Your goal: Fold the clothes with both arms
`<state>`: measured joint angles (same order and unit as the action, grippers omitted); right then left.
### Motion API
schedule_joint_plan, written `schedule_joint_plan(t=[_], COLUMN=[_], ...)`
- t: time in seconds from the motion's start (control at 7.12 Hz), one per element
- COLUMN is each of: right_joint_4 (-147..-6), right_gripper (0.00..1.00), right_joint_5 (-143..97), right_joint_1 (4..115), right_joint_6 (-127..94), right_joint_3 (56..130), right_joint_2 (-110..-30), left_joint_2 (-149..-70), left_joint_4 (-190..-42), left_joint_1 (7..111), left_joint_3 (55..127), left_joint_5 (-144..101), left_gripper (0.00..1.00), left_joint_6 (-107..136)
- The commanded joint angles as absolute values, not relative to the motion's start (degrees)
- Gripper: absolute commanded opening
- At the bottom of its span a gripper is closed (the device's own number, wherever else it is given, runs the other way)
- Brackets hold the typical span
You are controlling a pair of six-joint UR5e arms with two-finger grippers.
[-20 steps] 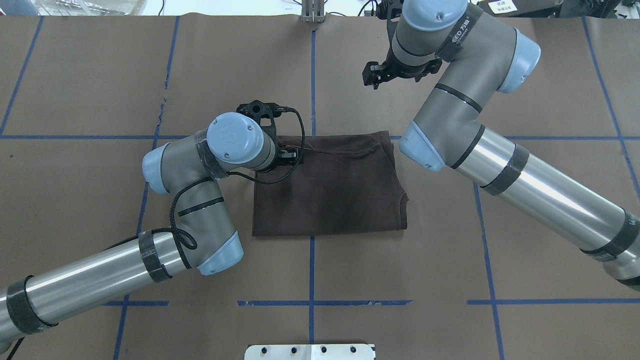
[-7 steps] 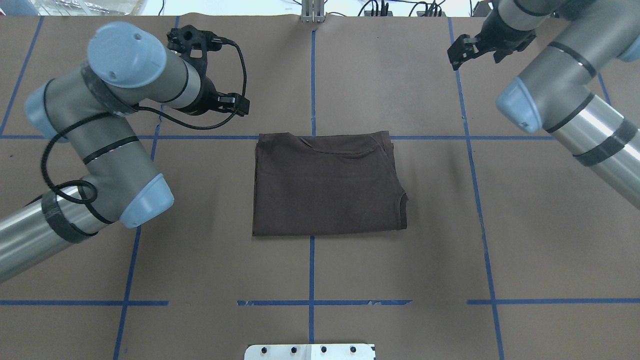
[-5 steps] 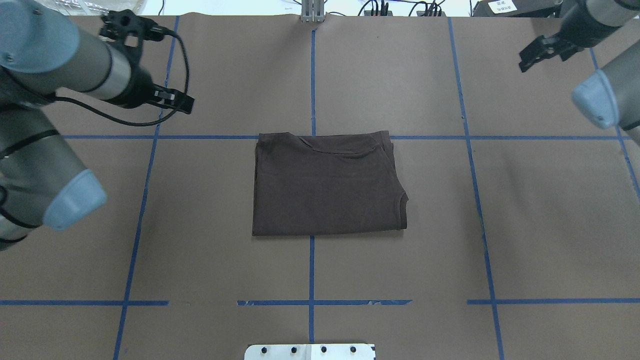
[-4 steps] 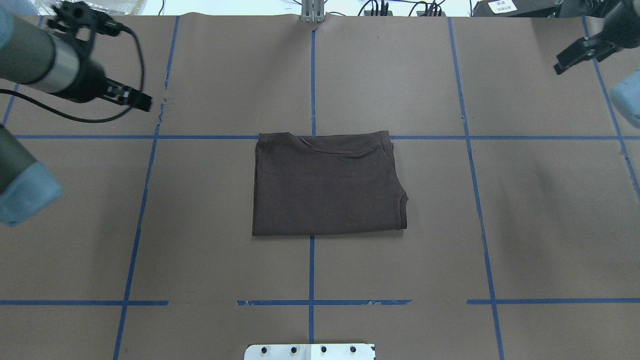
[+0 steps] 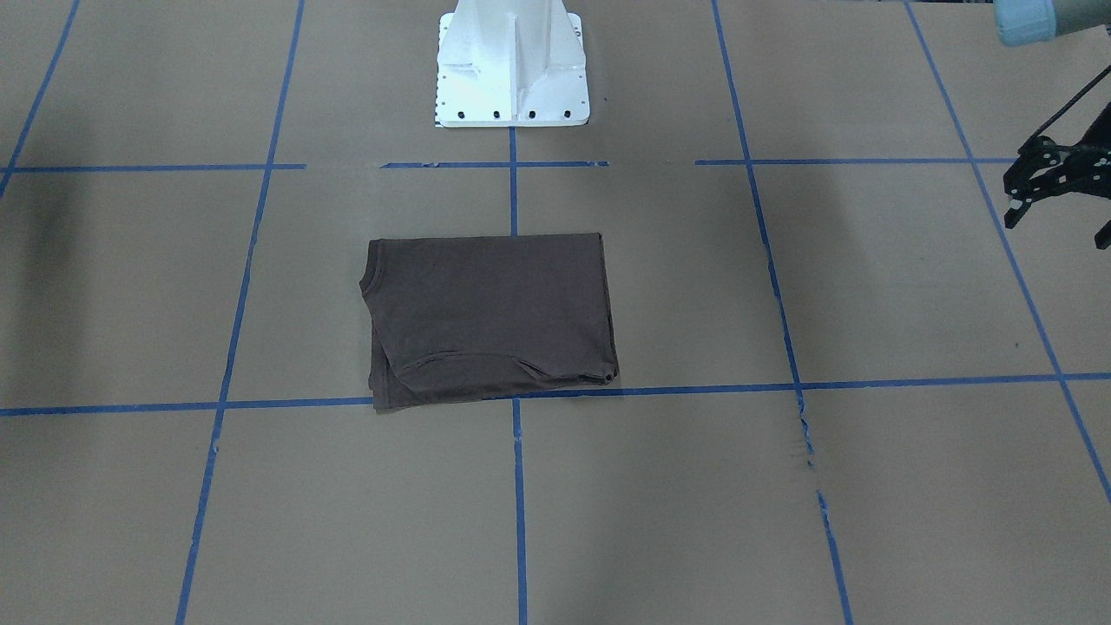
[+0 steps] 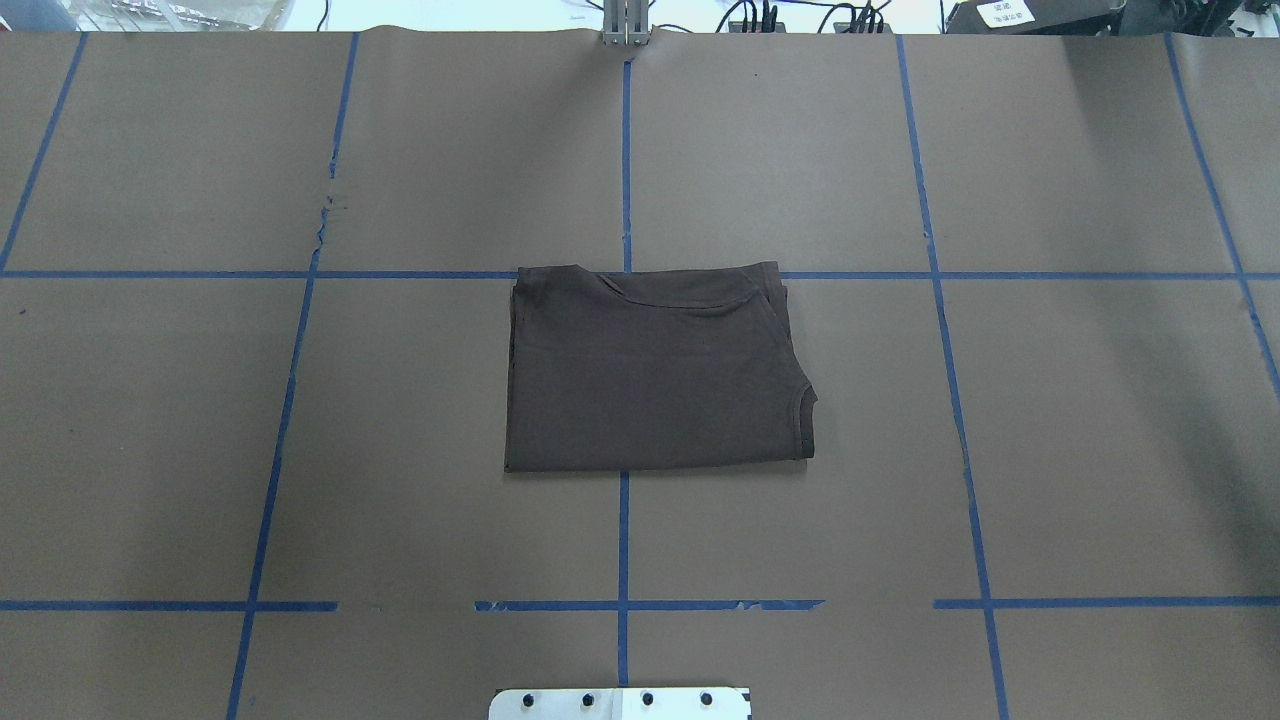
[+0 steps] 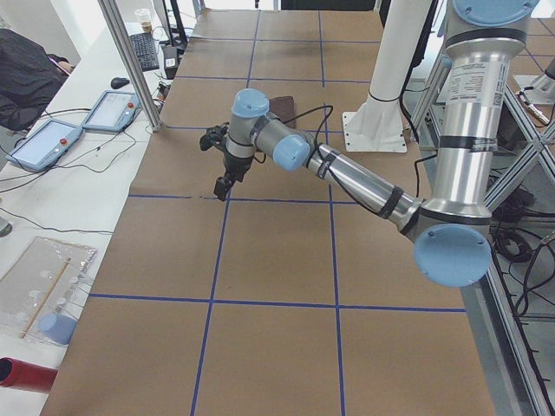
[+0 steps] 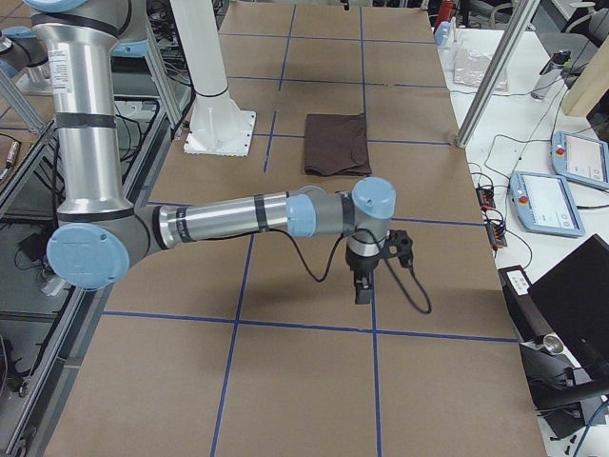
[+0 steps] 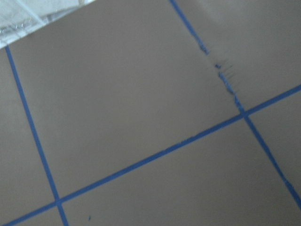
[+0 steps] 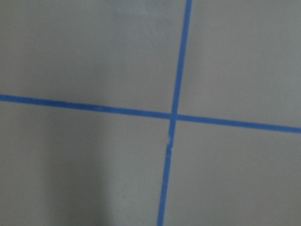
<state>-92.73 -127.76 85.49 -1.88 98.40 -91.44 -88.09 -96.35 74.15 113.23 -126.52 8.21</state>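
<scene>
The clothes are one dark brown T-shirt (image 6: 655,370), folded into a flat rectangle at the table's middle, also seen in the front-facing view (image 5: 490,317) and both side views (image 7: 282,106) (image 8: 335,143). Nothing touches it. My left gripper (image 5: 1057,227) hangs at the front-facing view's right edge, far from the shirt, its fingers apart and empty; the exterior left view shows it (image 7: 224,184) high over the paper. My right gripper (image 8: 363,288) points down at the paper far from the shirt, and I cannot tell whether it is open or shut. Neither arm shows in the overhead view.
Brown paper with blue tape lines (image 6: 625,540) covers the table. The paper has a small tear (image 6: 325,215) at the far left. The white pedestal base (image 5: 512,78) stands at the robot's edge. Touch-screen pendants (image 7: 52,143) (image 8: 576,157) lie on side benches beyond the table ends.
Both arms have swung outward, away from the shirt, and have left the overhead view. The folded shirt has not moved.
</scene>
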Motion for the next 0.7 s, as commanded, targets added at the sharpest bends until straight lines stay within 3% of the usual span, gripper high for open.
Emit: schedule_joint_plan(t=[0.0,0.56], right_joint_4=[-85.0,-85.2], right_gripper=[1.0,1.0], right_joint_5=[-130.7,-132.0], right_joint_1=[88.7,87.2], right_joint_6=[-2.1,-7.1], right_joint_3=[99.5,103.0], right_joint_2=[-101.8,-104.5], left_joint_2=[-84.2,-75.0], left_joint_4=[-97.0,-97.3], left_joint_1=[79.0,85.8], left_joint_3=[109.0,104.9], left_joint_5=[-128.8,-136.1], left_gripper=[1.0,1.0], left_joint_6=[7.3,-1.1])
